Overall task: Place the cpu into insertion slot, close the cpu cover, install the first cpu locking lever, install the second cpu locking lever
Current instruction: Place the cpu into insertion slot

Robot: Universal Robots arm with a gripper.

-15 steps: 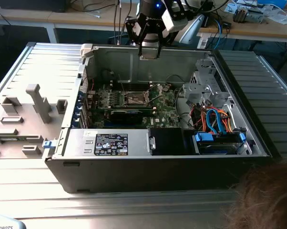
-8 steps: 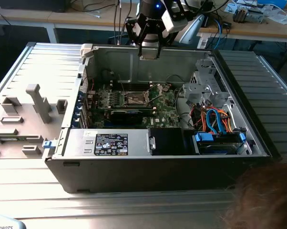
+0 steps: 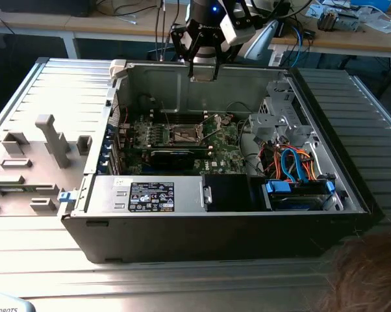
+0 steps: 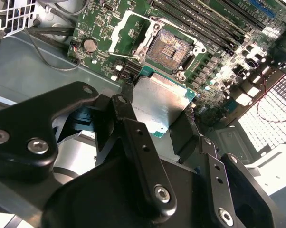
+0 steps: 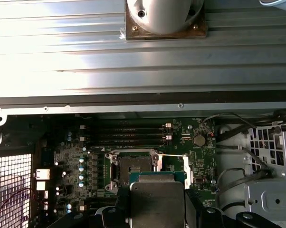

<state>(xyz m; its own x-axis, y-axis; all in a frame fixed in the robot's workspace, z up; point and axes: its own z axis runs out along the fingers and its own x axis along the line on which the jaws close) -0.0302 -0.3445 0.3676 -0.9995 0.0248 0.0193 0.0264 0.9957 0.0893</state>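
On the exterior view's left, at about nine o'clock from the computer case (image 3: 215,237), grey fixture blocks (image 3: 49,140) sit on the ribbed metal counter (image 3: 182,286), well apart from the work. Moving rightward, the open case lies on its side. A labelled power supply (image 3: 150,195) runs along its near wall, with the green motherboard (image 3: 225,149) behind it. The insertion slot (image 3: 182,135) is a dark square near the board's middle, with nothing seated in it. The arm hangs at roughly twelve o'clock from that slot, up over the case's far wall. The jaws are clamped on the cpu (image 4: 157,107) across two opposite edges, and its dull metal top shows in both wrist views. The cpu is held in the air, well apart from the slot. In the second wrist view the cpu cover (image 4: 118,33) stands swung open beside the slot, leaving the socket free. I judge that the first step, placing the cpu, is in hand and that nothing after it has begun. That placement calls for holding the chip level and square above the socket with its corners matched, then lowering it gently without dragging across the contacts. Farther right, at three o'clock from the board, blue and orange cables (image 3: 293,166) crowd the case. At five o'clock a person's hair (image 3: 371,276) edges in. Benches (image 3: 85,23) strewn with cables line the room's far side.
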